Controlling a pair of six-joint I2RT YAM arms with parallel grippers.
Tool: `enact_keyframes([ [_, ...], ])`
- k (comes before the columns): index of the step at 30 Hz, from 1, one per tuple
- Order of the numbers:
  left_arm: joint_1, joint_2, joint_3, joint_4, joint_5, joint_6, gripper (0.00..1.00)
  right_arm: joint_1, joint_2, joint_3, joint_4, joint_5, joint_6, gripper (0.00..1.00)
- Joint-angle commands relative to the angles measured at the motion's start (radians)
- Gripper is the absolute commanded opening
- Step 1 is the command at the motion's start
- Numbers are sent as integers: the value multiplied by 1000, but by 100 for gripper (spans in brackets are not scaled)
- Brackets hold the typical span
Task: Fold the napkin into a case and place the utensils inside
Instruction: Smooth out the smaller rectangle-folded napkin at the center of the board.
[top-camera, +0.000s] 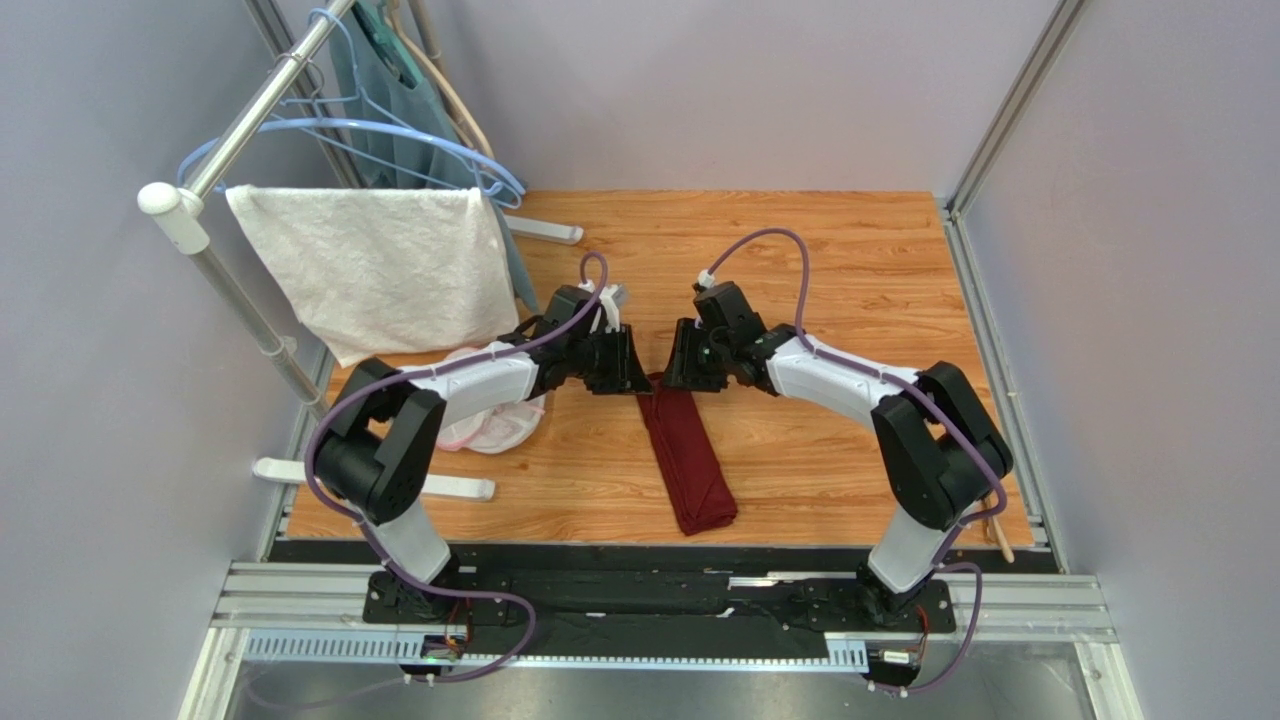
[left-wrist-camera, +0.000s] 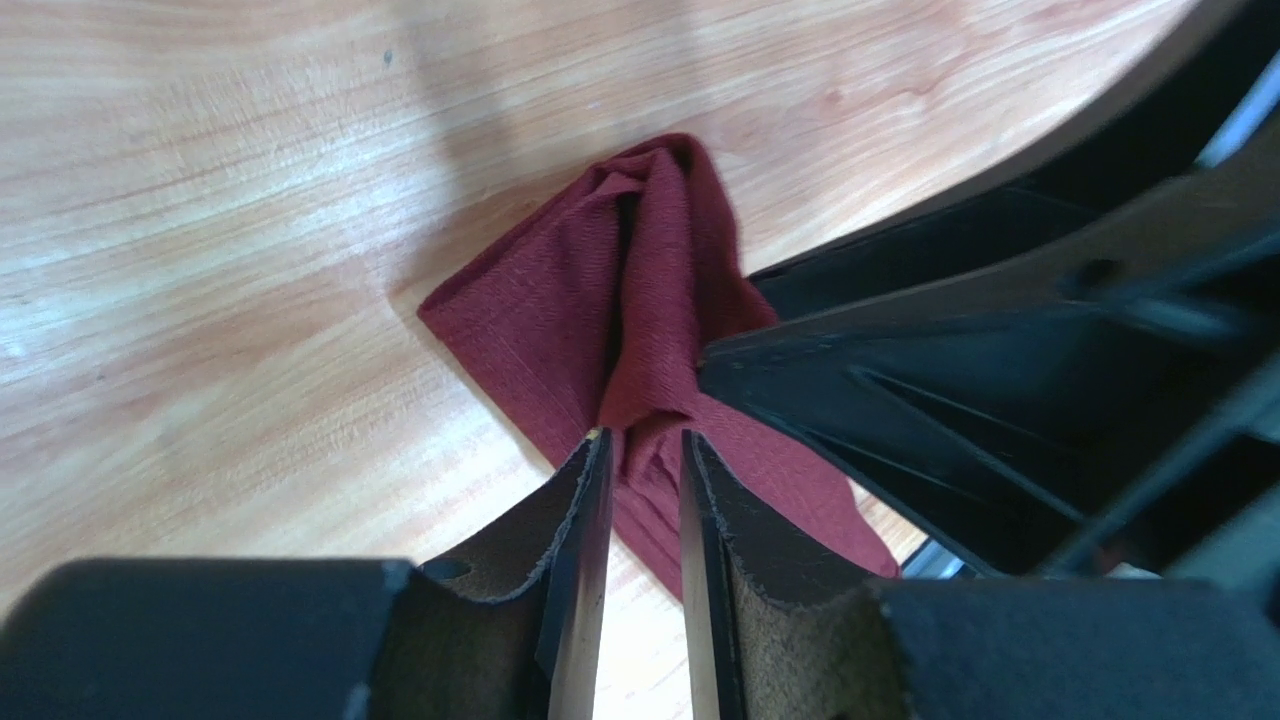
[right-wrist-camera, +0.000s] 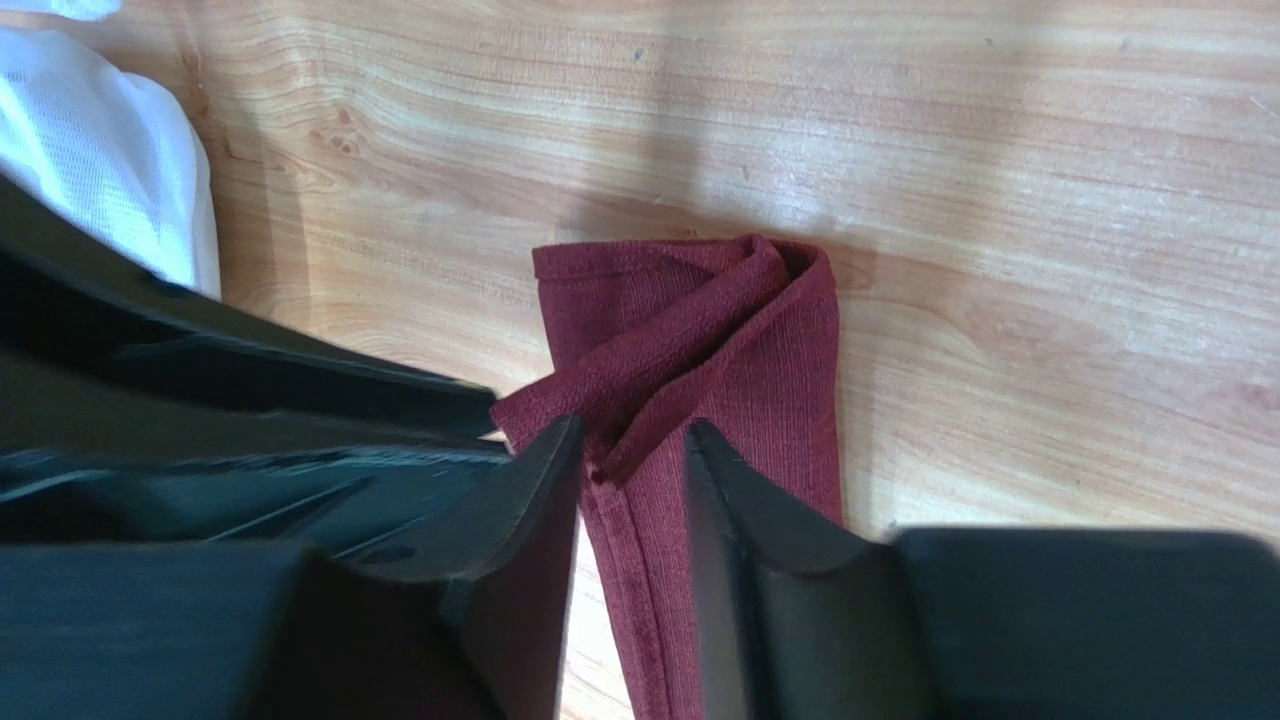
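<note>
Left hand (left-wrist-camera: 643, 458) is closing on the end of the dark maroon cloth napkin (left-wrist-camera: 616, 285), already a narrow strip; right hand (right-wrist-camera: 631, 450) straddles it alongside, grip unclear. Utensils not yet in.

The left arm (top-camera: 451, 393) and right arm (top-camera: 842, 378) each consist of white moulded link shells joined by bulky black cylindrical joint housings, on a black base fixed to a black plate (top-camera: 661, 597) along the near edge of the table (top-camera: 857, 240). A purple cable (top-camera: 320, 438) loops outside each arm, ending at a white connector (top-camera: 703, 278) near the wrist. The left gripper (top-camera: 642, 375) and right gripper (top-camera: 673, 375) are black, with ribbed triangular finger bodies and dark, rough-textured pads (left-wrist-camera: 759, 608).
</note>
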Motion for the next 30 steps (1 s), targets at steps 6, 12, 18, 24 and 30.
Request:
enact_keyframes([
  [6, 7, 54, 38, 31, 25, -11, 25, -7, 12, 42, 41, -19, -32, 22],
  [12, 8, 78, 40, 51, 43, -16, 15, -7, 0, 43, 24, -42, -54, 8],
  [18, 8, 86, 40, 88, 60, -33, 8, -7, -5, 61, 36, -114, -40, 3],
  [24, 8, 91, 38, 92, 60, -31, 5, -6, 31, 74, 80, -177, -3, 3],
  [30, 8, 66, 29, 86, 54, -28, 7, -10, 41, 72, 93, -191, -6, 15],
])
